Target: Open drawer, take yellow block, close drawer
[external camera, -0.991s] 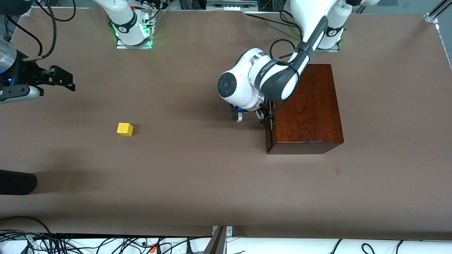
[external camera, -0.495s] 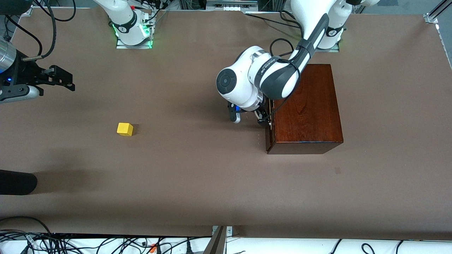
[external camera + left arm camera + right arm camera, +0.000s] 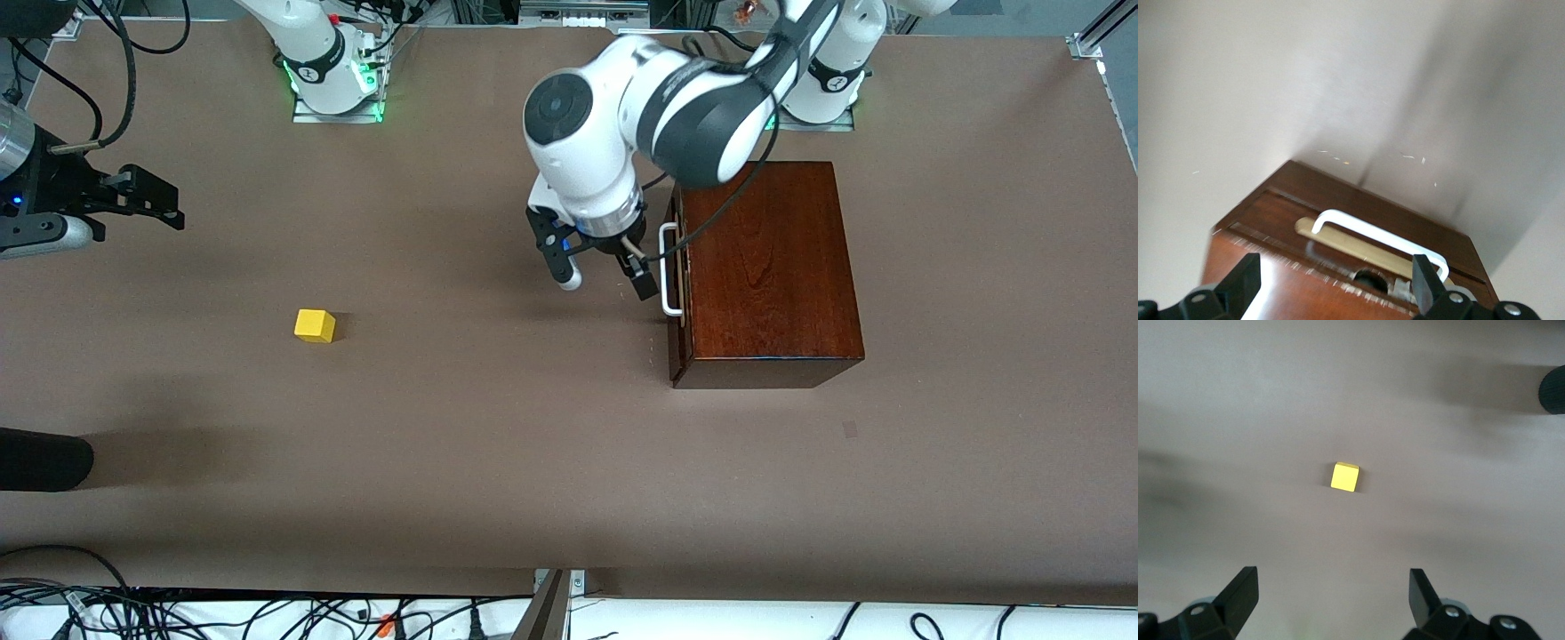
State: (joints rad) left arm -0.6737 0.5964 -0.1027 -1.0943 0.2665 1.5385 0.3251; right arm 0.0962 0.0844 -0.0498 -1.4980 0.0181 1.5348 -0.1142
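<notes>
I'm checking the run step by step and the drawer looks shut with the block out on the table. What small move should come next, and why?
Probably the left gripper should retreat toward its base. It hangs open in front of the drawer, clear of the white handle, and the drawer sits flush in the box. The yellow block already lies on the table, and the right gripper waits open.

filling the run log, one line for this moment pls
drawer: shut | block: on table, far from box | left hand: open, by handle | right hand: open, waiting
</notes>
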